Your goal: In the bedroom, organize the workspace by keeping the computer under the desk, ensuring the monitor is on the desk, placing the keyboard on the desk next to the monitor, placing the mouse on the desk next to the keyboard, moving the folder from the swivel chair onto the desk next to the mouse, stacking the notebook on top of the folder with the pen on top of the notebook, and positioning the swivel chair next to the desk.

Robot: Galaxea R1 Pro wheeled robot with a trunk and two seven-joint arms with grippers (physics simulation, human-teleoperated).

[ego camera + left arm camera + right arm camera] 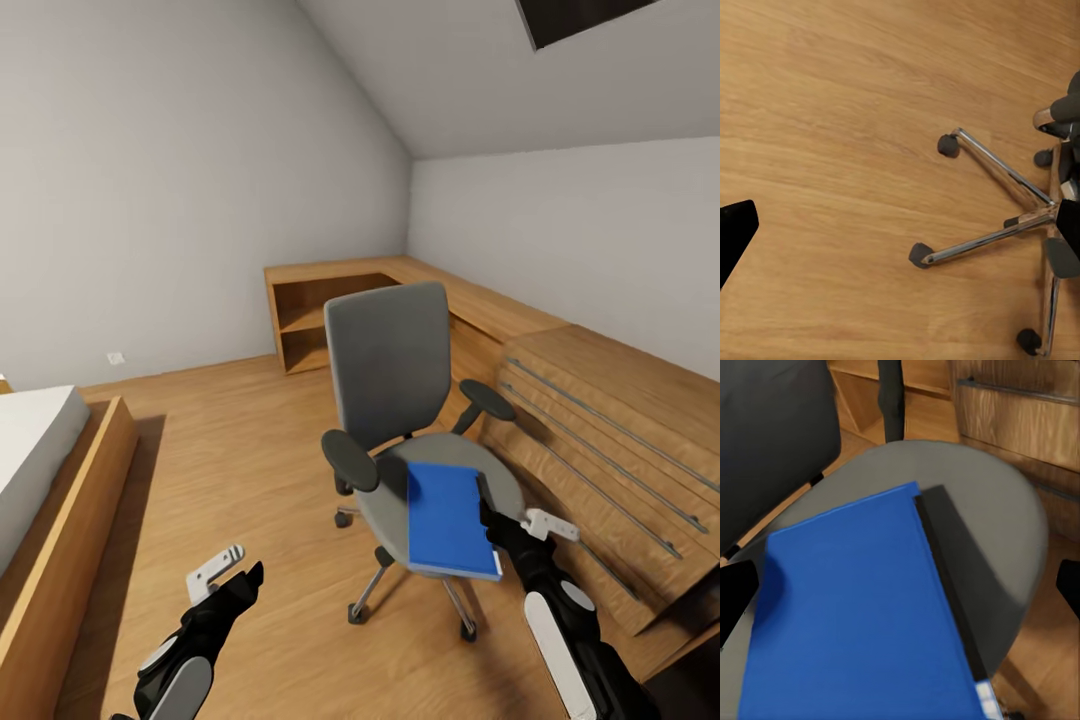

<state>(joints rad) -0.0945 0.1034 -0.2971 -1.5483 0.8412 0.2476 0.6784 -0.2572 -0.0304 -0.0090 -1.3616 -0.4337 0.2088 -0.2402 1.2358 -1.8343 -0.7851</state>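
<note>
The blue folder (452,518) lies flat on the seat of the swivel chair (390,365), its near corner hanging over the seat's front edge. The right gripper (497,522) sits at the folder's right edge with fingers spread and nothing between them. The left gripper (232,572) hangs over bare floor (250,470); whether it is spread I cannot tell. The likely trouble: a push on the folder could slide it off the seat, or roll the wheeled chair away.

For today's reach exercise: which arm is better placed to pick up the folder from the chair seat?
Right. The right gripper sits at the folder edge on the swivel chair; the left gripper hangs over bare floor.
</note>
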